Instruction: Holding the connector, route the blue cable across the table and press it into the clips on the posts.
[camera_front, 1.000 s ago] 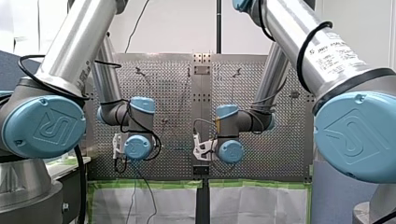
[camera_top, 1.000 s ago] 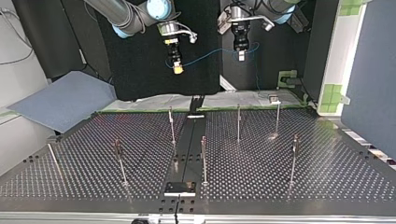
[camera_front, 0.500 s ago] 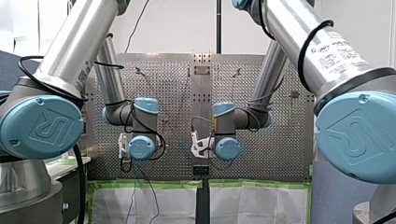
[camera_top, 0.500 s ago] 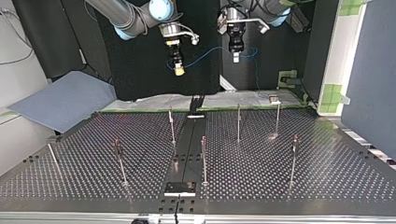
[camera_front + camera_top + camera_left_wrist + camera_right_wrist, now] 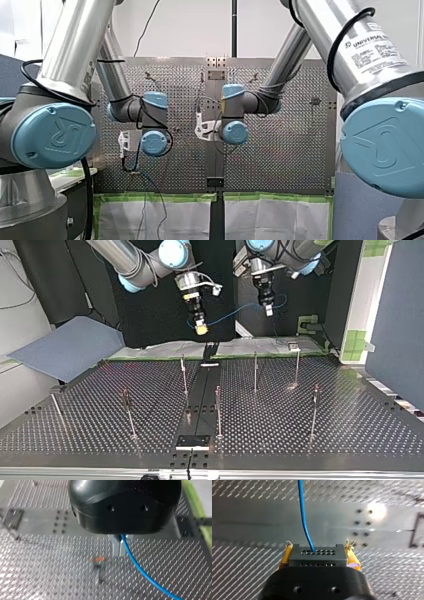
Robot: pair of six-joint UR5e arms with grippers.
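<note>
In the right wrist view my right gripper (image 5: 317,553) is shut on a black connector (image 5: 316,559), its yellow pads (image 5: 286,555) on both sides. The blue cable (image 5: 302,510) runs out of the connector's face and away. My left gripper (image 5: 120,547) has its metal fingers (image 5: 116,545) shut on the same cable (image 5: 143,573), which trails off beside it. In the top view both grippers hang high over the far edge, my right gripper (image 5: 201,328) at the left and my left gripper (image 5: 268,309) at the right. The cable (image 5: 232,314) sags between them. Thin posts (image 5: 184,372) stand on the table below.
Several more posts (image 5: 255,371) (image 5: 218,410) (image 5: 314,410) stand across the perforated table (image 5: 350,430). A black rail (image 5: 200,390) runs down its middle to a small black plate (image 5: 192,441). Under my left gripper a post with an orange clip (image 5: 99,560) shows, blurred.
Both grippers have swung toward the top view's right and tilted. My right gripper has risen. In the front view both wrists have risen, and the right one has shifted left.
</note>
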